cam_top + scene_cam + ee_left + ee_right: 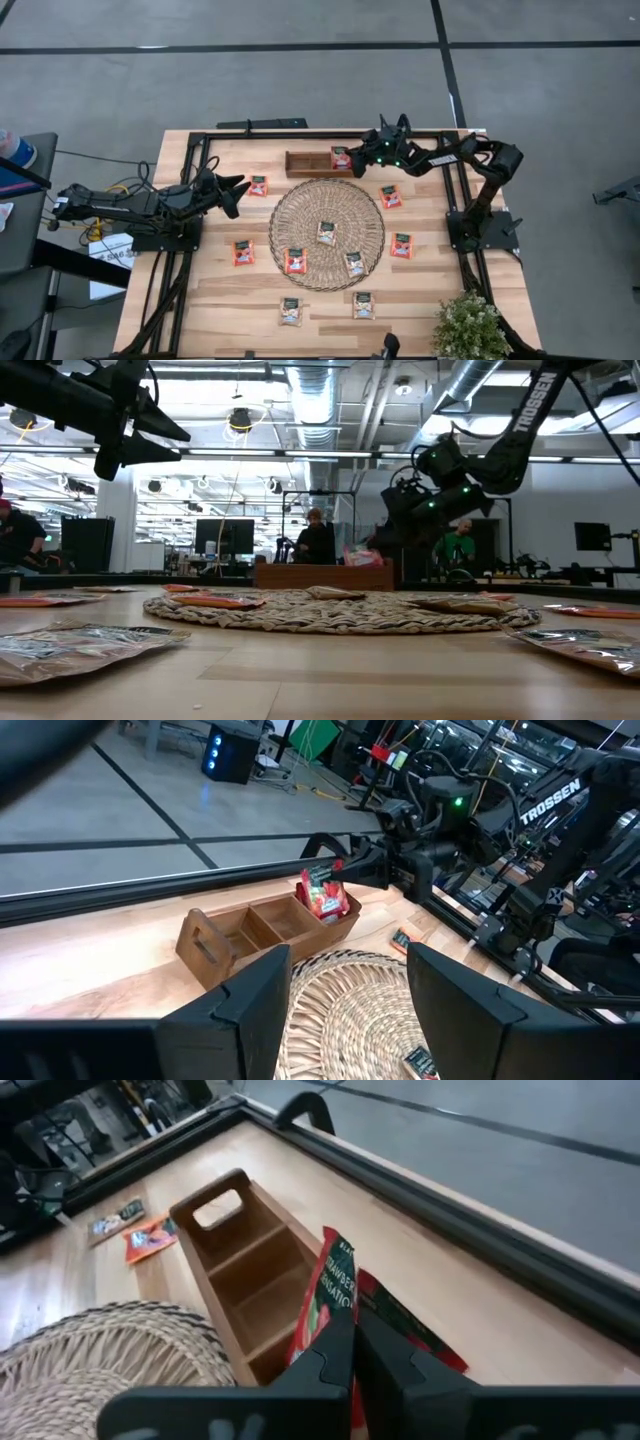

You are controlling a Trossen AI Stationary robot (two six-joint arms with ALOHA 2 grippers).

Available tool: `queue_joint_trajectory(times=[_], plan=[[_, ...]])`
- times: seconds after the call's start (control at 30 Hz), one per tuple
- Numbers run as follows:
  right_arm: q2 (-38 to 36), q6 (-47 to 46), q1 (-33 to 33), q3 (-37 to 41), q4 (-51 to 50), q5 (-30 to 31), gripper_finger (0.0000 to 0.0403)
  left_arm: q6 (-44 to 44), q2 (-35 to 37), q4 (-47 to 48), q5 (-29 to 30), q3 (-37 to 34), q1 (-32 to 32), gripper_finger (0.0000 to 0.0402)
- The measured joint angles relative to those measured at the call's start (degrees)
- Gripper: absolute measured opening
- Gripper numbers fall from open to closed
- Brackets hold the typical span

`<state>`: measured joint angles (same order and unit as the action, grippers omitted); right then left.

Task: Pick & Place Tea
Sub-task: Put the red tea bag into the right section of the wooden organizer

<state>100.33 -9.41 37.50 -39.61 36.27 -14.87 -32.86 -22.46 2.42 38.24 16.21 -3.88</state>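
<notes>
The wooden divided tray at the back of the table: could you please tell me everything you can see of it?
The wooden tray is a long, narrow brown box with thin partitions making compartments and a handle cut-out in one end wall. It lies flat on the table beside the round woven mat. A red tea sachet stands in its end compartment nearest the right arm, pinched by the shut right pincer. The other compartments look empty.

- Setting: open-plan robotics lab or workshop.
- Overhead: exposed ducts (470, 390) and strip lights.
- Floor: grey concrete (300, 90) with dark marking lines.
- Background: monitors (223, 535), equipment racks, people at workstations (316, 540).
</notes>
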Motion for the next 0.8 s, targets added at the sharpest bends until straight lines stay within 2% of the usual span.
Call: queue_joint_trajectory(times=[0.17, 0.3, 0.8], plan=[[-1.04, 1.39, 0.89, -0.2, -1.34, 0.33, 0.0, -0.02, 0.0, 0.0, -0.09, 0.0, 0.0, 0.0193], [-1.35, 3.4, 0.87, -0.22, -3.32, 2.86, 0.0, -0.02, 0.0, 0.0, -0.26, 0.0, 0.0, 0.0193], [-1.36, 6.48, 0.4, -0.22, -2.39, 2.95, 0.0, -0.08, 0.02, -0.02, -0.26, 0.0, 0.0, 0.0193]])
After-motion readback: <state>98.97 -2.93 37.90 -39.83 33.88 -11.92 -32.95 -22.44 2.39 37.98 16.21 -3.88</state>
